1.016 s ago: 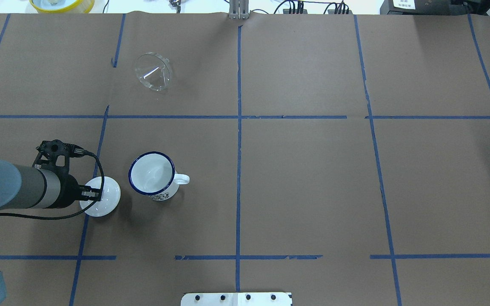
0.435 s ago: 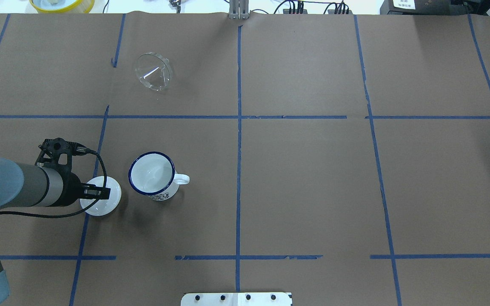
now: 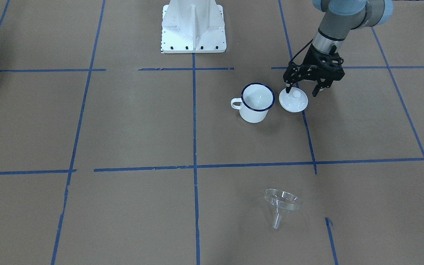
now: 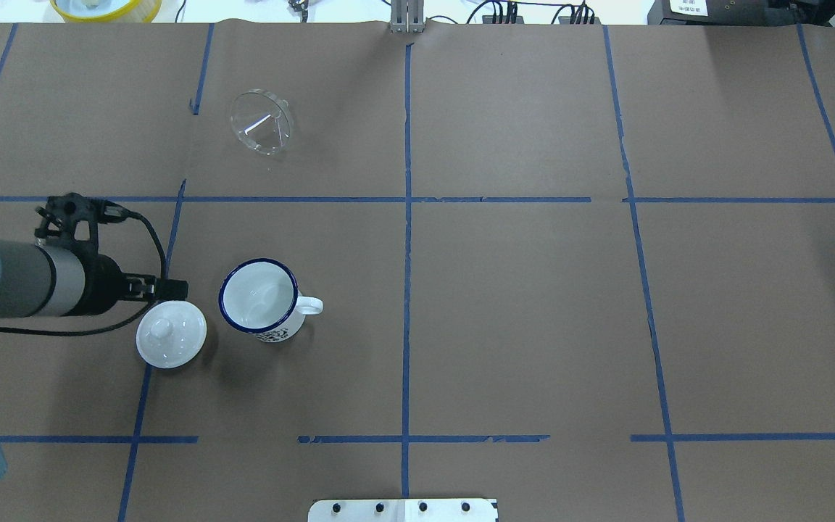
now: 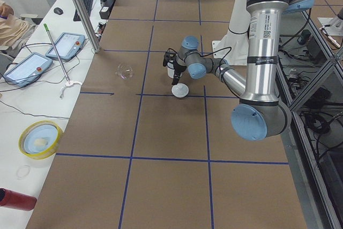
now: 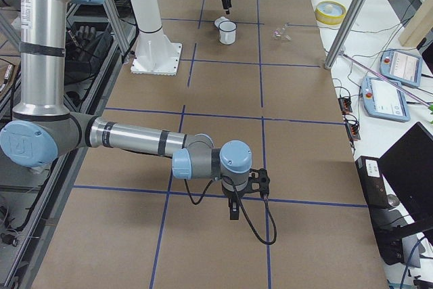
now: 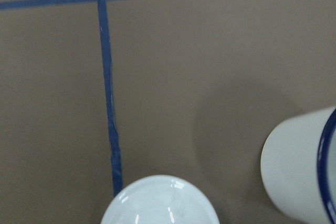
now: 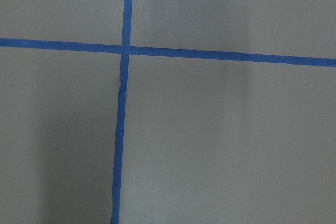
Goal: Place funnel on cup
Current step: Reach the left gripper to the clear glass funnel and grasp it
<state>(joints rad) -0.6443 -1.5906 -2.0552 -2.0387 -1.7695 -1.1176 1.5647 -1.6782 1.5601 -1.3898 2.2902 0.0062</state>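
A brown paper-covered table (image 3: 123,129) marked into squares with blue tape, seen from across the room. The cup (image 3: 255,115), a white enamel mug with a dark blue rim, stands upright and uncovered on the robot's left half of the table. Its handle points toward the table's middle. Just beside it, on the side away from the handle, a round white knobbed lid (image 3: 293,101) lies flat on the paper, near the mug but not touching it.

The left gripper (image 3: 302,89) hangs a little above the lid's far edge. Its two black fingers are spread wide and hold nothing. The right gripper (image 6: 233,213) is far off at the other end of the table, pointing down at bare paper. From the one side view that shows it, I cannot tell whether its jaws are parted or closed.

The funnel (image 3: 282,200) — small and clear — lies on its side well apart from the cup, in the next taped square farther from the robot, with its thin spout pointing away from the robot.

By my reading, the mug is ready and the fetching of the funnel has not yet begun. The next move calls for the left arm to reach forward past the mug and pinch the funnel's thin rim. It would then turn the funnel spout-down and seat it in the mug's mouth — a slippery grip on clear plastic, I would guess.
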